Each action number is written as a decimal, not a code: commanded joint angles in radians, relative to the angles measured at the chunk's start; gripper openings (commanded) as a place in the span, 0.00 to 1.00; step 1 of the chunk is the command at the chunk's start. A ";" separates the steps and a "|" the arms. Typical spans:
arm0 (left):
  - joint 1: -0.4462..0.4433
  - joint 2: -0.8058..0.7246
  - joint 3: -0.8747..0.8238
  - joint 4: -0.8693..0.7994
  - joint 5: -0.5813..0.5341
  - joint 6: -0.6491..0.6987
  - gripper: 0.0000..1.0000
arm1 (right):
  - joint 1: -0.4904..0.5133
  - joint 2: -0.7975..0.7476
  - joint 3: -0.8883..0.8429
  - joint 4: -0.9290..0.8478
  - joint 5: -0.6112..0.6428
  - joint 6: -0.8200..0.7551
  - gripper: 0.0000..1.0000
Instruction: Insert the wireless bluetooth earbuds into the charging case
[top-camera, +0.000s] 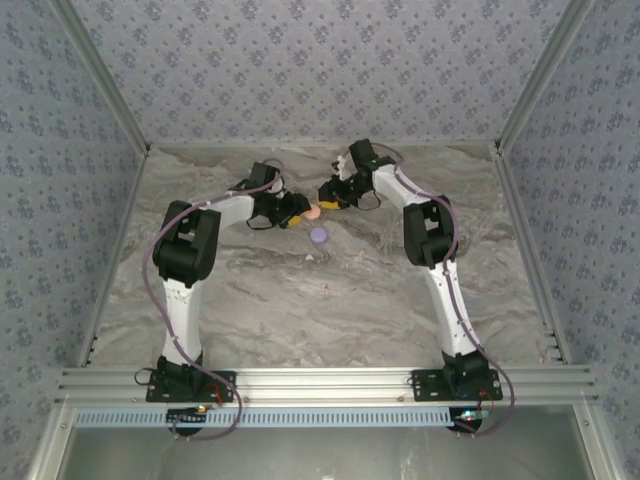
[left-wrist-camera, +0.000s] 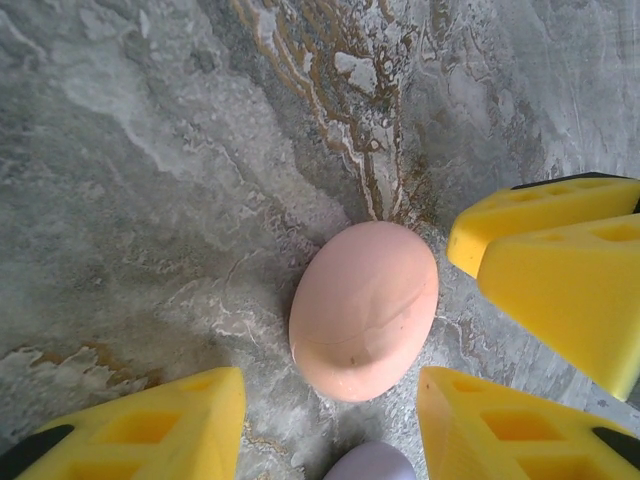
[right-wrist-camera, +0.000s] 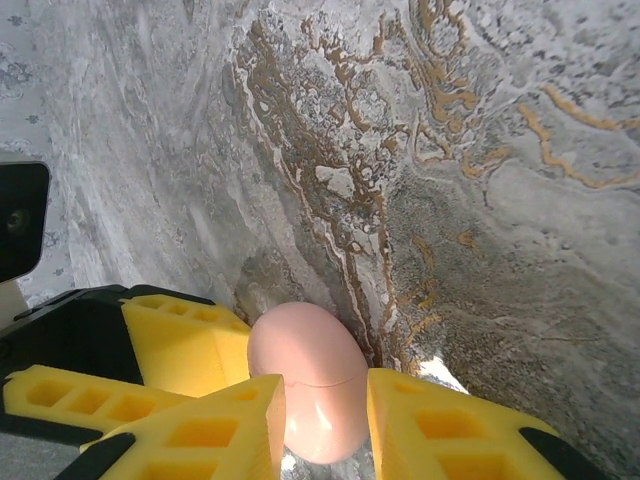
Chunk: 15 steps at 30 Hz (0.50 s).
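From above, both arms reach to the far middle of the desk. The left tool and right tool meet over the pink charging case. A lilac case sits just beside it, and a tiny pale earbud lies loose on the desk, nearer the bases.

Left wrist: this tool's fingers are spread wide, and the shut pink case lies just ahead of them, probably so they can brace it.

Right wrist: the fingers are partly spread on either side of the case's end. I cannot tell whether they touch it. The lid likely needs opening first.
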 joint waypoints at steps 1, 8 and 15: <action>-0.002 0.025 0.033 -0.018 0.021 -0.008 0.48 | 0.011 0.040 0.032 -0.053 -0.018 0.009 0.30; -0.006 0.046 0.047 -0.011 0.034 -0.015 0.45 | 0.014 0.049 0.032 -0.063 -0.025 0.004 0.26; -0.011 0.064 0.049 0.009 0.049 -0.032 0.43 | 0.016 0.048 0.024 -0.067 -0.030 0.005 0.23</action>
